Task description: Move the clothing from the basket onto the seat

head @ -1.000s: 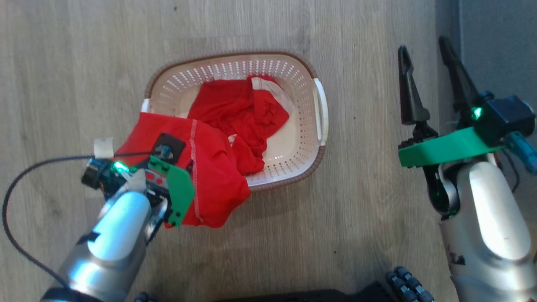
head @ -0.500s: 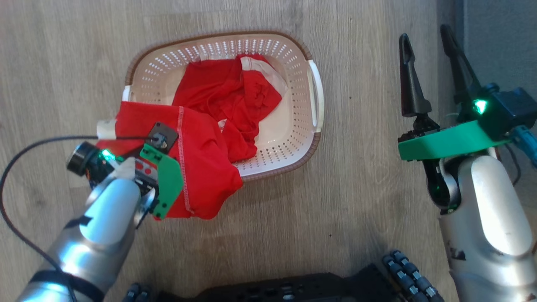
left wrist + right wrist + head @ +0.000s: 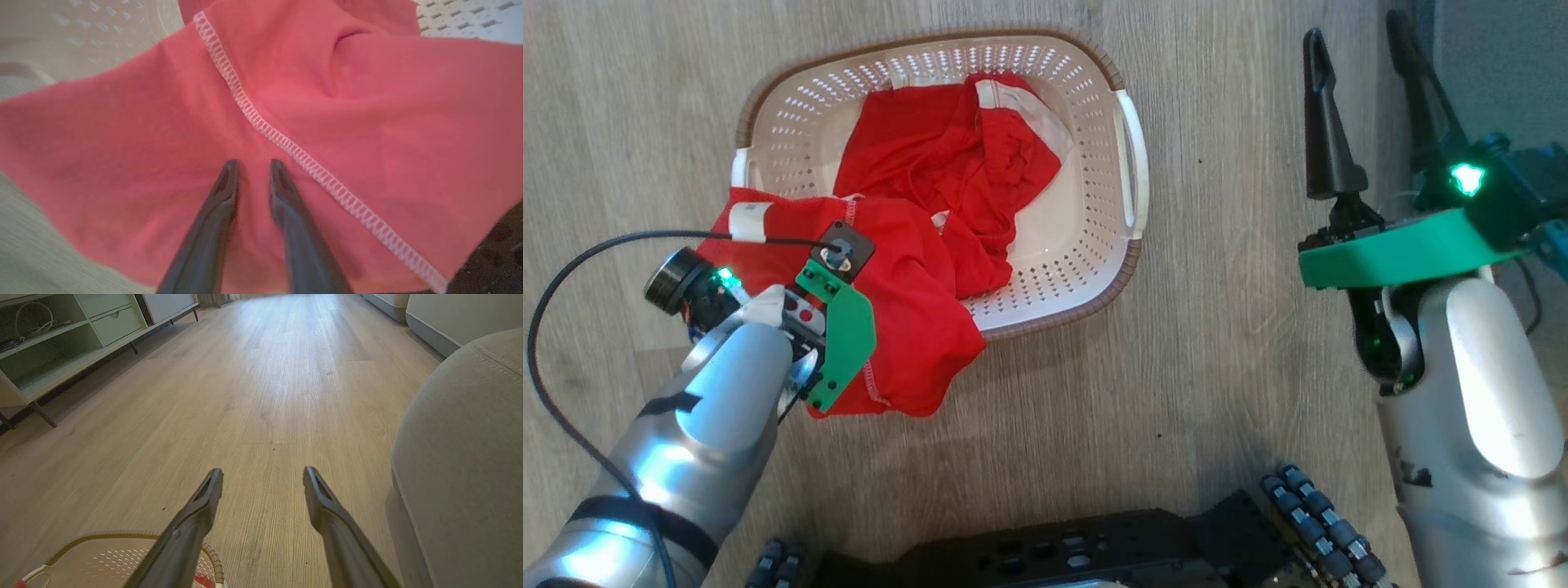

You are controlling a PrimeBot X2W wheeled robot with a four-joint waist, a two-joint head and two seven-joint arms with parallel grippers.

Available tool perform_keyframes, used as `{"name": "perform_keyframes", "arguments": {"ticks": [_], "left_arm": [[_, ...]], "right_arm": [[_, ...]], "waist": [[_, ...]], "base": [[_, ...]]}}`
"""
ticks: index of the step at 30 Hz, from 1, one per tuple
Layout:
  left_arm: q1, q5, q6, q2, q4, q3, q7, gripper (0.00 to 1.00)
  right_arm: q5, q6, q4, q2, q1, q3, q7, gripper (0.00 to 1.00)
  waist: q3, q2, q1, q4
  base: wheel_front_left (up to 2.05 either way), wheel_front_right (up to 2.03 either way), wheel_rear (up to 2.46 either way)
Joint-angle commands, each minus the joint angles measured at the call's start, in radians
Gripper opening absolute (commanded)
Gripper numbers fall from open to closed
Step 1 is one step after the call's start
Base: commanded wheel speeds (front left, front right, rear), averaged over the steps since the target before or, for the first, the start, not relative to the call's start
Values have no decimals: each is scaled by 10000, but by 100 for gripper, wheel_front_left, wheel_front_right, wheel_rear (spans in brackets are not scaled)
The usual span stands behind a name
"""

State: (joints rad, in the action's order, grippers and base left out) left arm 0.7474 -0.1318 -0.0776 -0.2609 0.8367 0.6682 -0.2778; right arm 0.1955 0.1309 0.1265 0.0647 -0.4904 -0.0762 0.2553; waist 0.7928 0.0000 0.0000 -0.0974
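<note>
Pale wood-look plank floor (image 3: 1225, 384) all around here, long boards running off towards a low pale cabinet with open shelves and drawers (image 3: 61, 347) on thin dark legs. More pale upholstered furniture (image 3: 449, 314) sits far back along the other side of the room.

Down on those boards stands the small cream perforated plastic basket with the brown rim (image 3: 1094, 304), white handles on its short sides. The bright red clothing (image 3: 931, 163) is bunched inside it with a white panel showing at the top. One red garment with a white stitched hem (image 3: 915, 327) spills over the near left rim and lies partly on the floor.

The left tool (image 3: 254, 163) is right down on that draped piece. Its dark fingers are drawn close with a narrow slit between them, tips against the red cloth beside the zigzag hem. I cannot tell whether a fold is caught.

Over on the other side, the right tool (image 3: 1354, 28) hangs above bare floor, fingers spread wide and holding nothing, well apart from the basket. Just beside it is the large grey fabric seat with the rounded, stitched edge (image 3: 470, 457), no clothing on the part in view.
</note>
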Motion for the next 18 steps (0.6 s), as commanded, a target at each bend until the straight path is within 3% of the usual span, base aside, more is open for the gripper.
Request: {"name": "perform_keyframes", "arguments": {"ticks": [1, 4, 7, 12, 18], "left_arm": [[-9, 66, -35, -393, -45, -144, -68, 42], [53, 54, -126, -416, 74, -20, -196, 25], [107, 9, -174, -424, 138, 45, -211, 0], [142, -301, -238, -337, 173, -23, 21, 0], [74, -972, -69, 61, -413, -482, 1044, 0]], "right_arm": [[65, -2, -346, -144, 15, -190, 65, 100], [90, -2, -369, -144, -36, -151, 65, 100], [107, -2, -383, -144, -59, -111, 65, 100], [121, -2, -357, -144, -55, -35, 65, 100], [148, -2, -238, -144, 42, 20, 65, 100]], "waist": [[47, 0, 0, -15], [148, 0, 0, -35], [222, 0, 0, -48], [221, 0, 0, -28], [-141, 0, 0, 112]], "base": [[0, 0, 0], [0, 0, 0], [0, 0, 0], [0, 0, 0], [0, 0, 0]]}}
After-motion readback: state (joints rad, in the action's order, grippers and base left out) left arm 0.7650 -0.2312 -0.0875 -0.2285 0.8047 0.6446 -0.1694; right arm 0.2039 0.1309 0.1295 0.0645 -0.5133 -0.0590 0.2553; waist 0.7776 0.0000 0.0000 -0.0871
